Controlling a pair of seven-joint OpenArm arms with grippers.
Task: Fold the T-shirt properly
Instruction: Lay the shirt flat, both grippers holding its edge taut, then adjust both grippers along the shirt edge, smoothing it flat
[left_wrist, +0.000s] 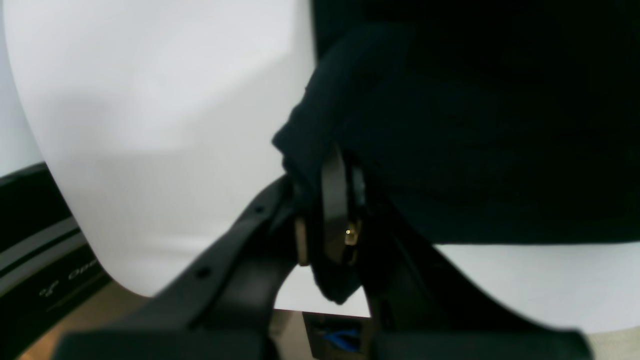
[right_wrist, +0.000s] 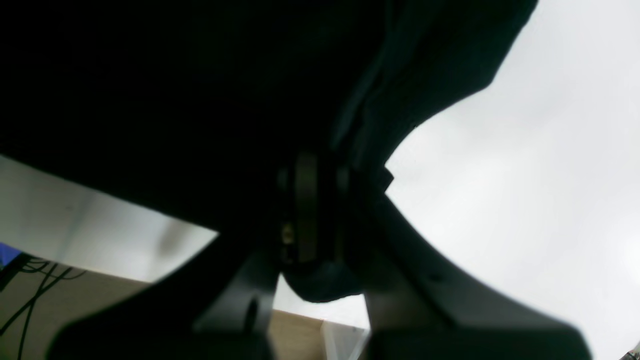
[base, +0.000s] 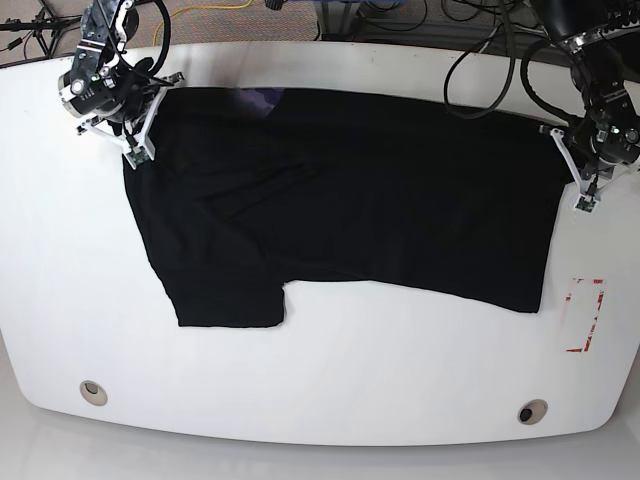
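Cloth and two-armed robot at a white table (base: 350, 380), left and right of the scene being those of the base view. The T-shirt (base: 400, 200), black, lies spread across the far half of the table, its far edge running between the two arms. The left claw (left_wrist: 330, 215), at the right of the scene, is grasping the T-shirt at its far right corner; a tip of cloth pokes out past the fingers. The right claw (right_wrist: 317, 215), at the left, is grasping the far left corner, with cloth bunched between and around its fingers. Small creases cross the cloth near the right claw. At the near left, a flap of the T-shirt reaches toward the near side; at the near right, the cloth ends in a corner. A small purple patch (base: 262, 99) shows near the far edge, left of centre. Two round fittings, one left (base: 93, 393) and one right (base: 533, 411), sit near the table's near corners. A red marking (base: 586, 315) lies to the right of the T-shirt.
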